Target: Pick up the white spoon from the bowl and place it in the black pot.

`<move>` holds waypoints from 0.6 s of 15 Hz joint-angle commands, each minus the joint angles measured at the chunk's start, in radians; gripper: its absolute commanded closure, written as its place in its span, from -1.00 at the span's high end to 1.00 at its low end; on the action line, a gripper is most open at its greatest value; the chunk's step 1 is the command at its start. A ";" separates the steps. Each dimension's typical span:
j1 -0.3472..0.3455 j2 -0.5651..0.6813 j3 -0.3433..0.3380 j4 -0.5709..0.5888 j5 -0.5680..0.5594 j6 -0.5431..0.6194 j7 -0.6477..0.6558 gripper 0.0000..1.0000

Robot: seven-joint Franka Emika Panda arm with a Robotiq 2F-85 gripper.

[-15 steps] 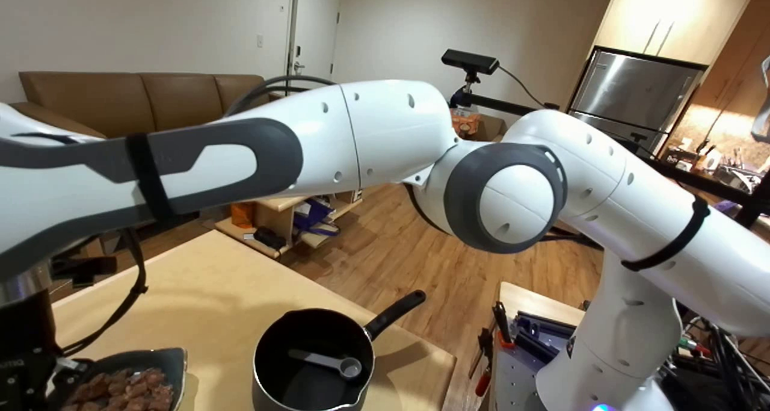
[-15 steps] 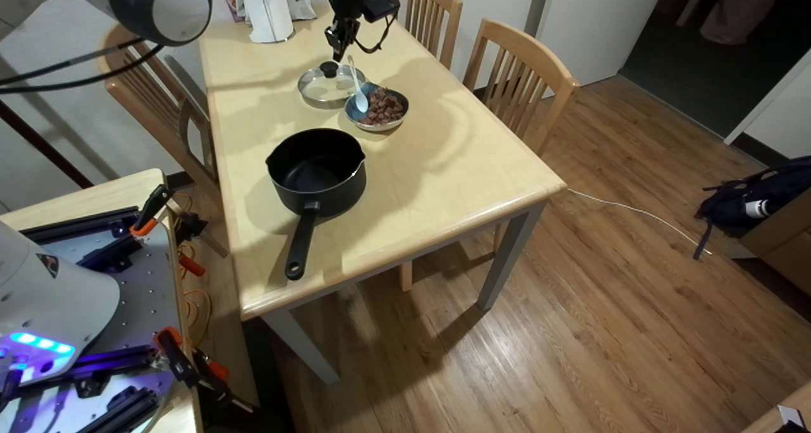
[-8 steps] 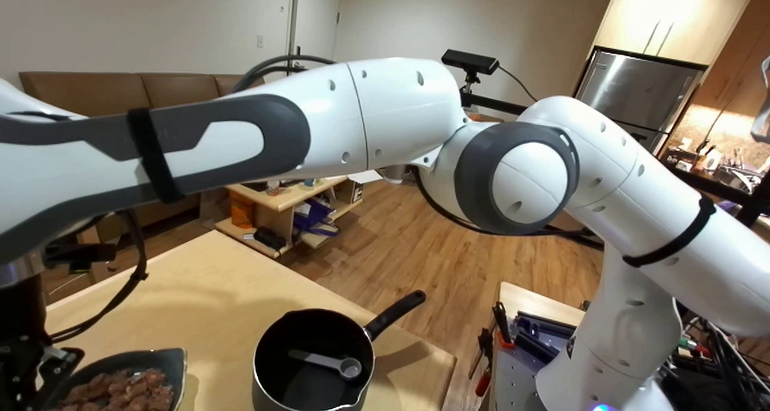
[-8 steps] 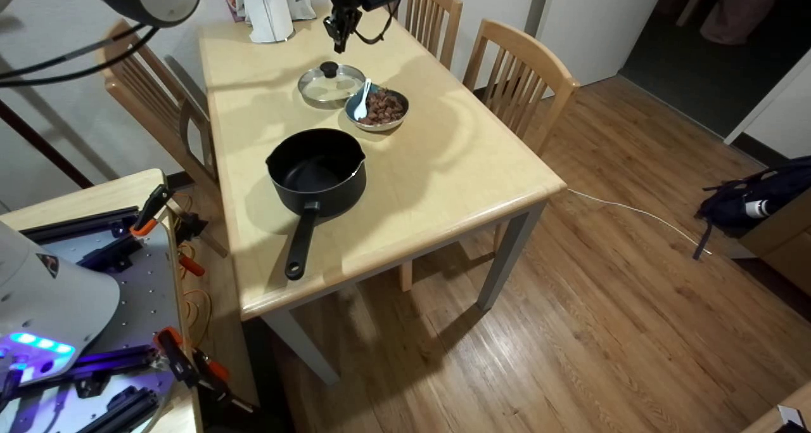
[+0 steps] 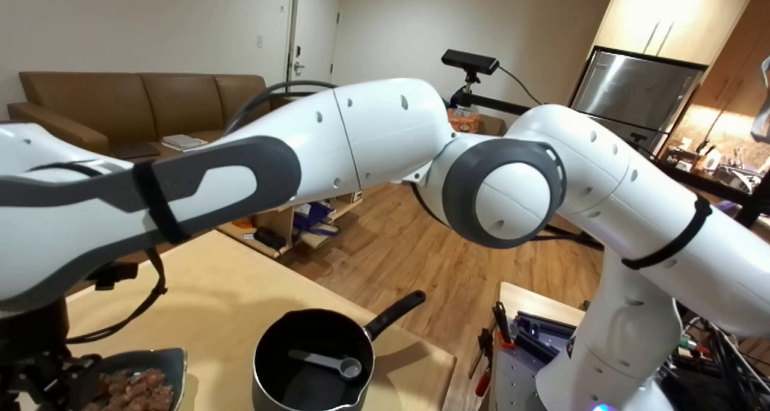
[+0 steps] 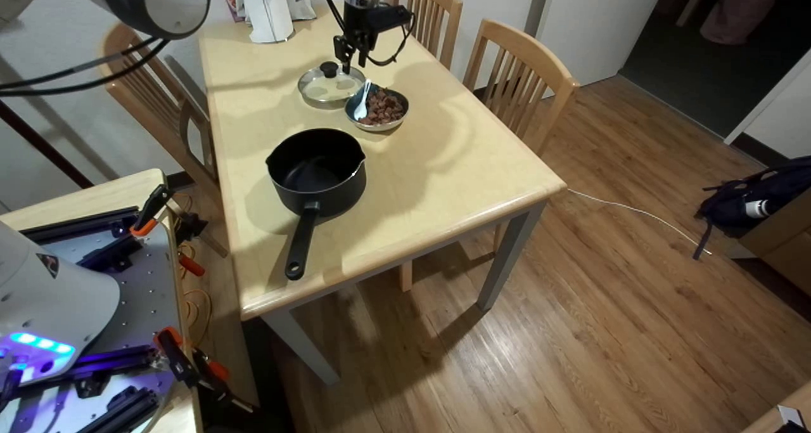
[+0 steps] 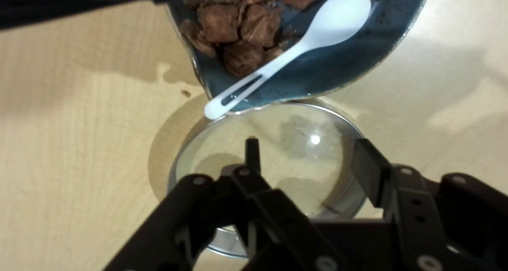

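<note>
In the wrist view the white spoon (image 7: 339, 17) lies in the bowl (image 7: 337, 70), its slotted handle crossing the rim and reaching the edge of a glass lid. Brown chunks (image 7: 254, 25) fill part of the bowl. My gripper (image 7: 308, 152) stands open over the lid, just beyond the handle's end, with nothing between its fingers. An exterior view has the gripper (image 6: 355, 68) above and behind the bowl (image 6: 380, 127), where the spoon (image 6: 362, 106) leans on the rim. Closer to the robot sits the black pot (image 6: 339, 198); a small grey scoop (image 5: 349, 367) rests inside it.
The glass lid (image 6: 317, 97) with its black knob (image 6: 329, 69) touches or nearly touches the bowl on the wooden table (image 6: 431, 186). The pot's handle (image 6: 301, 243) points toward the table's near edge. Bags (image 6: 269, 14) stand at the far end, and chairs (image 6: 526, 71) flank the table.
One second ago the spoon stood steeply with its handle's end at the gripper; it has since dropped back against the bowl's rim. The gripper rose, then came lower, shifted slightly, and opened.
</note>
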 commanded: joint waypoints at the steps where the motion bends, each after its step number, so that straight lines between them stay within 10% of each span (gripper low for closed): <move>1: 0.002 0.038 -0.015 0.024 0.022 0.089 0.125 0.89; 9: 0.001 0.047 -0.015 0.012 0.003 0.119 0.176 1.00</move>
